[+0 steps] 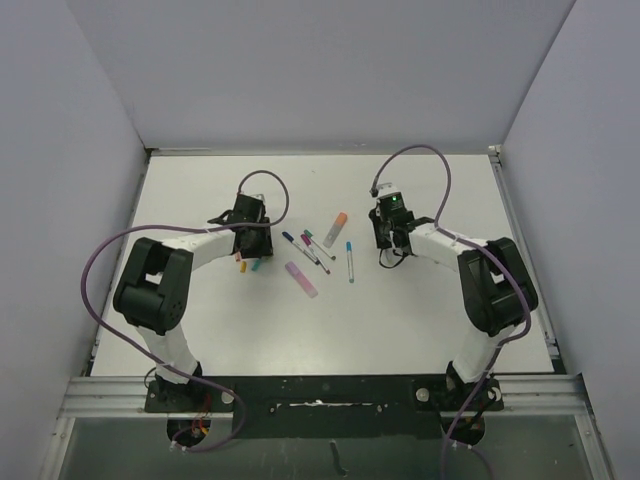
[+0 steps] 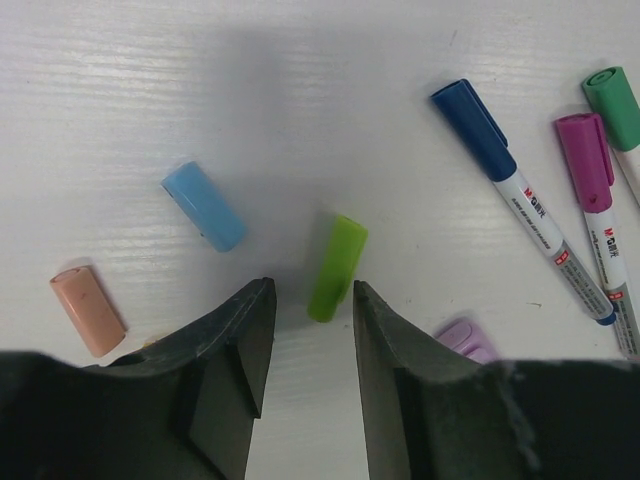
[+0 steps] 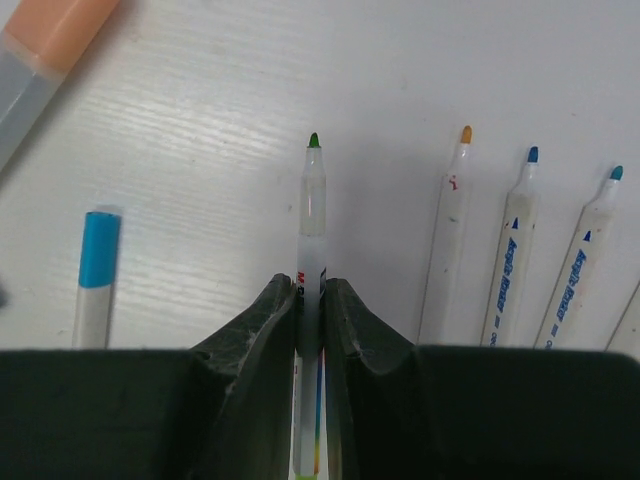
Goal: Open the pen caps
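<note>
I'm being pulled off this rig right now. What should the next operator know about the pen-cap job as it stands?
Left gripper: jaws open, empty; green cap lies at their tips.
Right gripper: jaws shut on the uncapped green-tipped pen.
Done: light blue cap, peach cap, yellow-orange cap lie loose by the left arm; orange-tipped pen, blue-tipped pen, teal-tipped pen lie bare by the right.
Left: dark blue pen, magenta pen, green-capped pen, light-blue-capped pen, orange-capped highlighter, lilac-capped highlighter are capped.

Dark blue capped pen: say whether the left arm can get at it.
Probably yes: the left gripper is open and empty, and the dark blue capped pen lies uncovered nearby, with only the magenta capped pen close beside it.
</note>
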`<state>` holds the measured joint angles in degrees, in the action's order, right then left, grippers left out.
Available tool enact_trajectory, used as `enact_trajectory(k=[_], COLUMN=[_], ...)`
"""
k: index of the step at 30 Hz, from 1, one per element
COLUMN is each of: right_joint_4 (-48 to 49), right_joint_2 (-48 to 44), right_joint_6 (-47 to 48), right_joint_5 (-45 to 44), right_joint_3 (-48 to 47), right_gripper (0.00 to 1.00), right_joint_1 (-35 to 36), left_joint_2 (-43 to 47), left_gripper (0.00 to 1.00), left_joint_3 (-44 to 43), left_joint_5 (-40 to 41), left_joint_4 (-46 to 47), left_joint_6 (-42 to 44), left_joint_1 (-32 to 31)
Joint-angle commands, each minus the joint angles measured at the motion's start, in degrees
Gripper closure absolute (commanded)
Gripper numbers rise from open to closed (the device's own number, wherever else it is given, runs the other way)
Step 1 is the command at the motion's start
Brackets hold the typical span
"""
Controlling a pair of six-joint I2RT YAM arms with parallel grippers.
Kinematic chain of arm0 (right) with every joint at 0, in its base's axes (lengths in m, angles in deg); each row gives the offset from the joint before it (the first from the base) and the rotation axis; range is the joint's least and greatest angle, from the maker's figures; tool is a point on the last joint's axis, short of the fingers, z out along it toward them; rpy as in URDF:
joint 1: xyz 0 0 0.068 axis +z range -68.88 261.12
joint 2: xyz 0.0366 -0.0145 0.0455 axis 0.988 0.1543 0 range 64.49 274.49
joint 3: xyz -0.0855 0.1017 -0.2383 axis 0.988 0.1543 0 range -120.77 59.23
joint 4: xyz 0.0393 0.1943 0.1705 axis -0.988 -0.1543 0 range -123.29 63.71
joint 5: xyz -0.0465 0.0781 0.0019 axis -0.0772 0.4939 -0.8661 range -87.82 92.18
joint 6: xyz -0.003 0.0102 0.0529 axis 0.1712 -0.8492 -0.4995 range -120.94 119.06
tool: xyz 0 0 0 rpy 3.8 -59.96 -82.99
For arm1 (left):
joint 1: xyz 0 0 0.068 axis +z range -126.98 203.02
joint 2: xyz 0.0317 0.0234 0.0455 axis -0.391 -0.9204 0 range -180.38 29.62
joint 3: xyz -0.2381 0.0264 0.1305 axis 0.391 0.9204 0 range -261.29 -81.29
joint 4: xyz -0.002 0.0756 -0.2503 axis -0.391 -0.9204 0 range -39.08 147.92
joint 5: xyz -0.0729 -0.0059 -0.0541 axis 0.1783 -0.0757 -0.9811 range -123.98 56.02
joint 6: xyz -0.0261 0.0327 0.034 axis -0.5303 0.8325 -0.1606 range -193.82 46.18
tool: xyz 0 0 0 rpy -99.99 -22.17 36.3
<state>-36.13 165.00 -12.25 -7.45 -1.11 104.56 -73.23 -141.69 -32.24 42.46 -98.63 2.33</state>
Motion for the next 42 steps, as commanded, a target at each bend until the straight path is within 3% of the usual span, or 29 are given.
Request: enact_trajectory(k=[1,8,16,19,27,31,42], right_joint_4=[3.87,3.48,2.12,1.49,0.33,0.38,-0.71], right_joint_2=[1.51,5.34,8.48,9.18,9.64,8.3,-4.1], right_joint_6=[0.87,1.49,0.97,0.68,-0.35,-0.22,2.21], right_joint_5=[-0.05,1.02,1.22,1.15,1.19,1.27,0.53], right_joint_3=[-3.58,-6.37,-8.39,-8.93,-9.45,-9.42,-7.69], right_gripper=[1.0,1.0,0.97,0.92,0.6,0.57,0.41], right_joint_1=[-2.31,-4.51,-5.33,-5.49,-5.51,-5.45,0.66], left_joint_2=[1.4,9.72,25.68,32.69,43.0,45.39,47.51], left_gripper=[0.63,0.51,0.3,0.24,0.13,0.03,0.02], left_joint_3=[-2.05,-1.38,4.66,8.39,12.93,14.34,17.59], left_joint_5=[1.26,1.72,2.14,1.87,2.41,1.83,-2.35], left_joint_4=[-0.47,-0.72,2.46,4.63,6.4,7.52,11.38], left_joint_6=[0.08,-0.39,-2.1,-3.2,-5.54,-6.1,-8.9], left_joint_1=[0.03,0.05,-0.07,-0.06,-0.08,-0.05,-0.05])
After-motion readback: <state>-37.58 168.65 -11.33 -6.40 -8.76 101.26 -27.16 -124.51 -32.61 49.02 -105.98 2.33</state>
